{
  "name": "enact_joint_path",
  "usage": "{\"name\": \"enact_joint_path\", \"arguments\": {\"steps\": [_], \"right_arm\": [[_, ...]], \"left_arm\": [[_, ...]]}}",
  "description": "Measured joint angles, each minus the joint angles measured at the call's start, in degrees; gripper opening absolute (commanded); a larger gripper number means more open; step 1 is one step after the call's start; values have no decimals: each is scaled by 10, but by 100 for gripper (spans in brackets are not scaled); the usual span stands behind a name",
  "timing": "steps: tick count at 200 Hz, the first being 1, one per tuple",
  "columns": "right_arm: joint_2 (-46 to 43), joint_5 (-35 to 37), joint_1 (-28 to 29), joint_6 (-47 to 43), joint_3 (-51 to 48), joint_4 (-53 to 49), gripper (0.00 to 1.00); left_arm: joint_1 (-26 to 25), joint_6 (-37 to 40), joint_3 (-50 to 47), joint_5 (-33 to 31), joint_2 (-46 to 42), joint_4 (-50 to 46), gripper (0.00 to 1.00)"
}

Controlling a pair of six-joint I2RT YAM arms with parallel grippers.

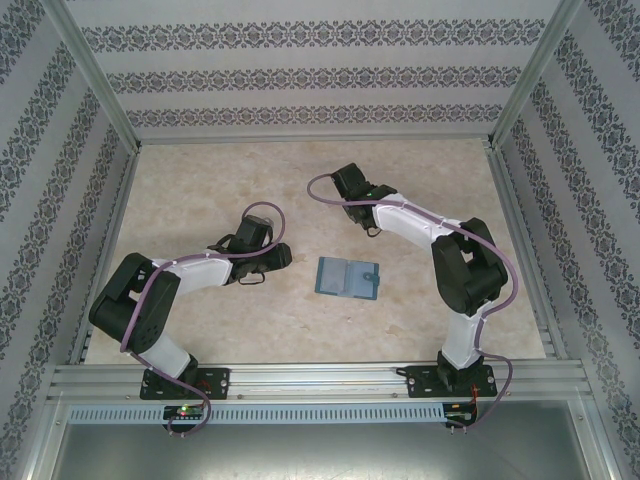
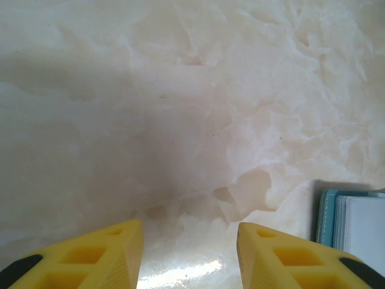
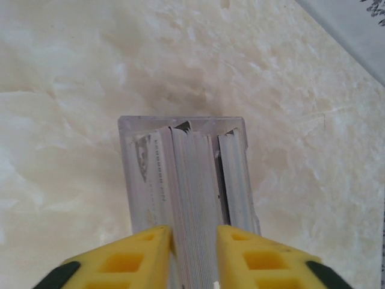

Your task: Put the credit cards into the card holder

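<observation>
The credit cards [image 3: 195, 180] stand on edge as a grey stack in a pale grey open tray [image 3: 180, 122] on the table. My right gripper [image 3: 194, 232] is shut on the middle bunch of them, a yellow finger pressed against each side. A tilted card with embossed digits leans to the left of that bunch, and a few more stand to its right. The teal card holder [image 1: 346, 278] lies open and flat on the table between the arms; its corner [image 2: 355, 226] shows at the right of the left wrist view. My left gripper [image 2: 189, 232] hovers open and empty just left of the holder [image 1: 278, 256].
The marble-patterned tabletop [image 1: 250, 190] is fenced by aluminium rails [image 1: 515, 230] and patterned walls. A grey rail [image 3: 355, 30] runs some way behind the card tray. Bare table lies ahead of the left gripper.
</observation>
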Motion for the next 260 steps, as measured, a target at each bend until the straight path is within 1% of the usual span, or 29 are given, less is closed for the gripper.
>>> {"name": "enact_joint_path", "arguments": {"steps": [47, 74, 98, 141, 177, 203, 220, 260], "right_arm": [[0, -6, 0, -7, 0, -1, 6], [0, -16, 0, -4, 3, -9, 1], [-3, -53, 0, 7, 3, -16, 0], [-44, -160, -26, 49, 2, -30, 0], [-84, -204, -37, 69, -2, -30, 0], [-123, -242, -37, 87, -22, -30, 0], [-167, -274, -37, 107, -51, -27, 0], [-320, -395, -54, 202, -206, 25, 0]], "left_arm": [[0, 0, 0, 0, 0, 0, 45], [0, 0, 0, 0, 0, 0, 45], [0, 0, 0, 1, 0, 0, 45], [0, 0, 0, 4, 3, 0, 44], [0, 0, 0, 5, 7, 0, 44], [0, 0, 0, 5, 7, -1, 44], [0, 3, 0, 4, 7, -2, 44], [-4, 23, 0, 2, -5, -3, 45]]}}
